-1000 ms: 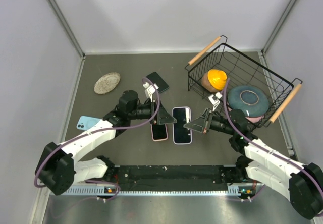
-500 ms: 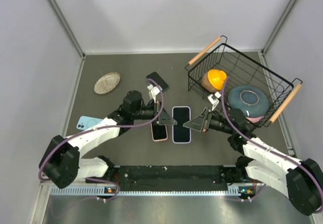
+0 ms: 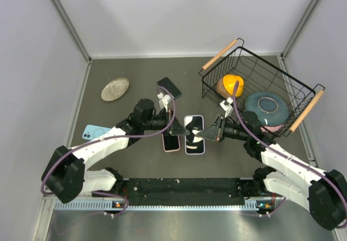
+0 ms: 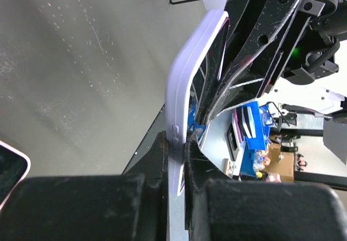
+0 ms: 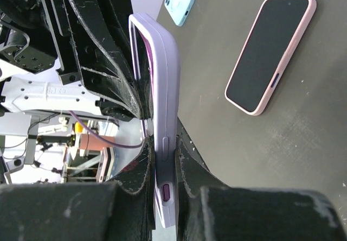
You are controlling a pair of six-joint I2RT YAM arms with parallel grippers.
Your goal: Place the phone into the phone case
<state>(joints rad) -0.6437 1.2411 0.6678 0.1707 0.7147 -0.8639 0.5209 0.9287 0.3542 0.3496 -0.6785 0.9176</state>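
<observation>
The lavender phone case (image 3: pixel 194 135) lies mid-table with a phone seated in it. My left gripper (image 3: pixel 182 131) is shut on its left long edge and my right gripper (image 3: pixel 202 134) is shut on its right long edge. The left wrist view shows the case (image 4: pixel 181 73) edge-on, pinched between my left gripper's (image 4: pixel 176 140) fingers. In the right wrist view the case (image 5: pixel 164 62) is clamped front and back by my right gripper (image 5: pixel 161 143), its side buttons facing the camera.
A pink-cased phone (image 3: pixel 171 141) lies just left of the lavender case. A dark phone (image 3: pixel 169 88) sits farther back, a light blue case (image 3: pixel 95 132) at the left, a round plate (image 3: pixel 115 89) at the back left. A wire basket (image 3: pixel 255 89) at the right holds an orange object and a blue bowl.
My left gripper has gone from open to shut on the case's left edge. My right gripper stays on the case's right edge and grips it.
</observation>
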